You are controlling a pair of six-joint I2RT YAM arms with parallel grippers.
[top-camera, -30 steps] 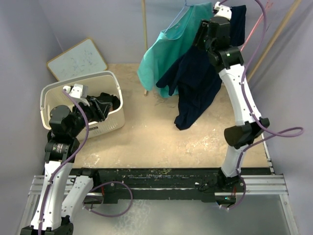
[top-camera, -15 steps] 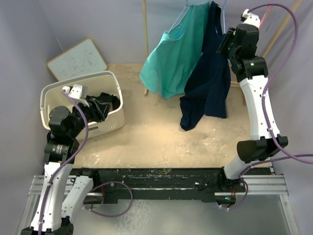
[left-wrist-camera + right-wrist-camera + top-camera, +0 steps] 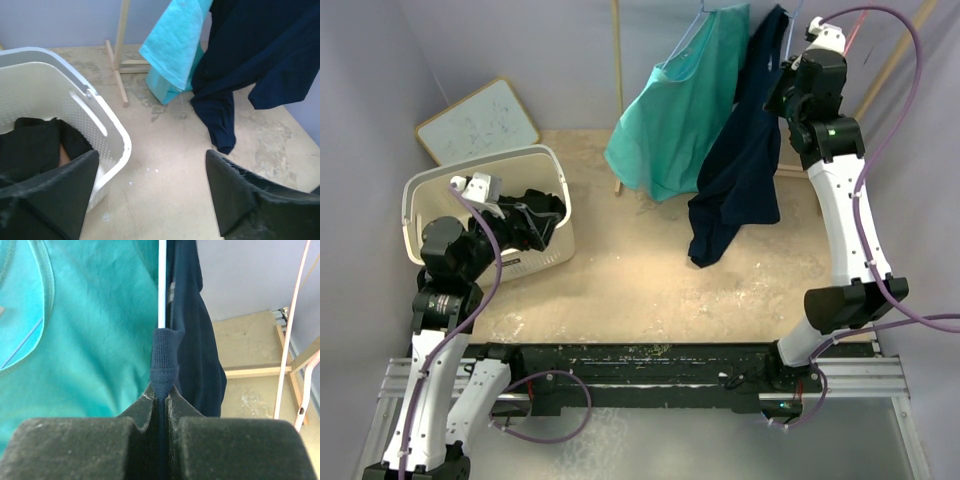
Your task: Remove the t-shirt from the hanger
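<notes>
Since half a second ago the right gripper [image 3: 161, 395] has closed. Its two pads now press together on a fold of the navy t-shirt [image 3: 740, 170], and the top of the shirt has been drawn slightly toward that arm. The left gripper [image 3: 151, 155] has gone the other way and its fingers now stand wide apart with nothing between them.

The navy t-shirt hangs high at the back of the work area, just right of a teal t-shirt [image 3: 680, 110] and overlapping it. Its lower part dangles free above the sandy floor. In the right wrist view a ribbed band of the navy fabric sits at the lower end of a thin white hanger rod [image 3: 161, 285], directly above the clamped fold. The teal fabric fills the left of that view. Whether the ribbed band is a collar or a hem cannot be told.

The left gripper hovers at the near rim of the white laundry basket [image 3: 555, 170], which stands at the left. A black garment [image 3: 35, 145] lies inside the basket. A wooden stand post [image 3: 617, 90] rises behind the teal shirt, and a small whiteboard [image 3: 480, 122] leans against the wall behind the basket.
</notes>
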